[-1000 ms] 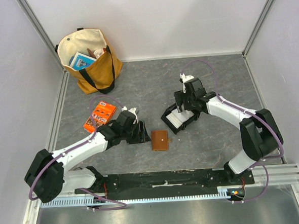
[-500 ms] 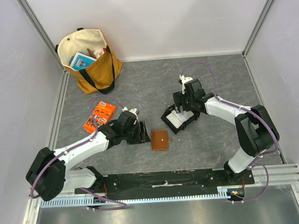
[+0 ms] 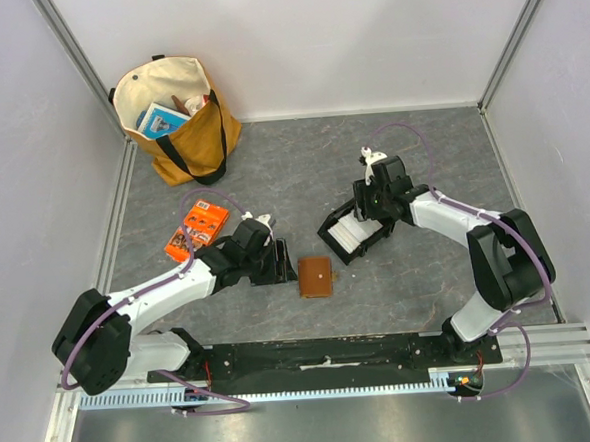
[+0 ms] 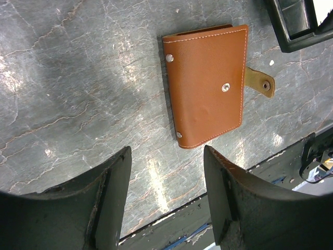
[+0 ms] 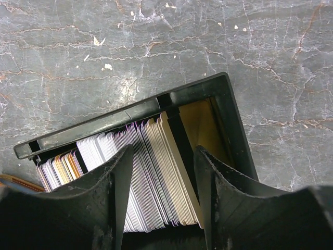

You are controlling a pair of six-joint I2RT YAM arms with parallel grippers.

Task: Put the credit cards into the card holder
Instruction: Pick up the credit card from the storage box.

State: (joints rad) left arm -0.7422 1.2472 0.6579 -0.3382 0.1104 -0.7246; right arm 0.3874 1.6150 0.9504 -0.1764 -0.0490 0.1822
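Two claws: left claw [image 4: 166, 152], right claw [image 5: 164, 152] spread, empty.
Card holder [image 4: 208, 86]: folded, on surface [image 4: 78, 78].
Credit cards [image 5: 151, 182]: upright in tray [image 5: 130, 117].

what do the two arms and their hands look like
The left arm and right arm have white links, bulky black joints and a purple cable looping alongside. The left hand and right hand are black, with broad curved fingers.
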